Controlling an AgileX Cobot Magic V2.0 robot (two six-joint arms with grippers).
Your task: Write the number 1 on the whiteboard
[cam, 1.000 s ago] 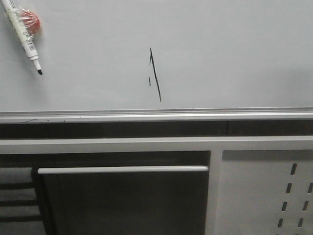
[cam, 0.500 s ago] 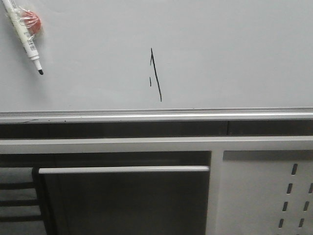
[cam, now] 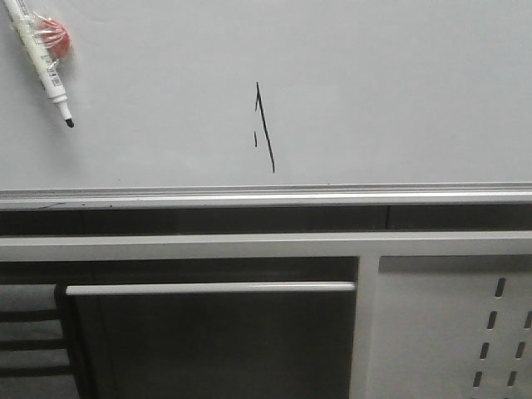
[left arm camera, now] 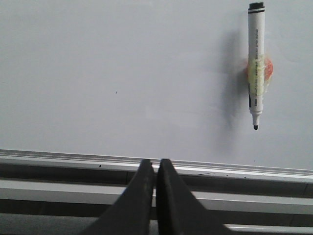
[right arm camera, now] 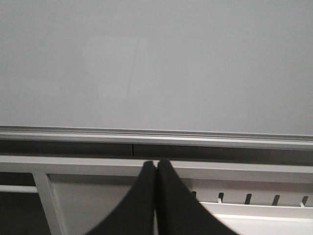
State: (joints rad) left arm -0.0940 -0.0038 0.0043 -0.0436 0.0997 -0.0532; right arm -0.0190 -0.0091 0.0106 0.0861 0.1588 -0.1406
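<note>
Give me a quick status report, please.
Left pincer shut, empty; right pincer likewise. Number 1 drawn on whiteboard. Marker stuck to board, untouched.

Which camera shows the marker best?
The left wrist view: the whole marker shows, cap end to tip, stuck on the whiteboard. The front view cuts off its top at the corner. The right wrist view shows none of it.

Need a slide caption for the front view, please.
Front view: number 1 drawn on the whiteboard, marker stuck at its upper left, no gripper in frame.
</note>
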